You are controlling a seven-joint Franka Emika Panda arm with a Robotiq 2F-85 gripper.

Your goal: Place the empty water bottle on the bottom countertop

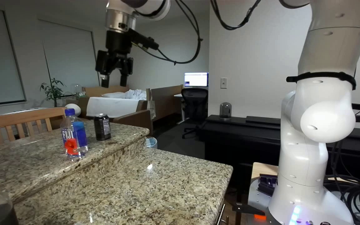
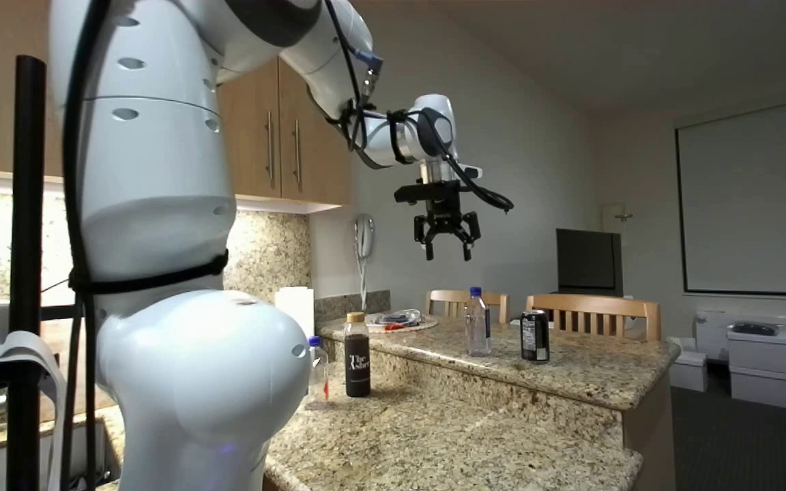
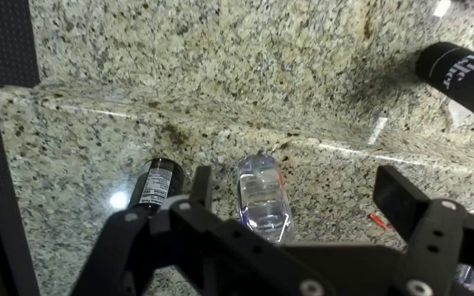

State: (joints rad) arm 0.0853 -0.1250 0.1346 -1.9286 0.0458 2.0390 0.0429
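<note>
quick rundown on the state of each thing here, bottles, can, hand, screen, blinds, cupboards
Water bottle: upright on the raised ledge, cap on
Dark can: upright; opened or not, cannot tell
Tan-capped bottle: upright on the bottom countertop, cap on
Other blue-capped bottle: upright, cap on
Hand: open, empty, above the raised ledge
Computer screen: lit
Window blinds: down
Cupboard doors: shut

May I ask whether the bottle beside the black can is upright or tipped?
Upright: the bottle stands on the raised ledge, blue cap uppermost.
</note>
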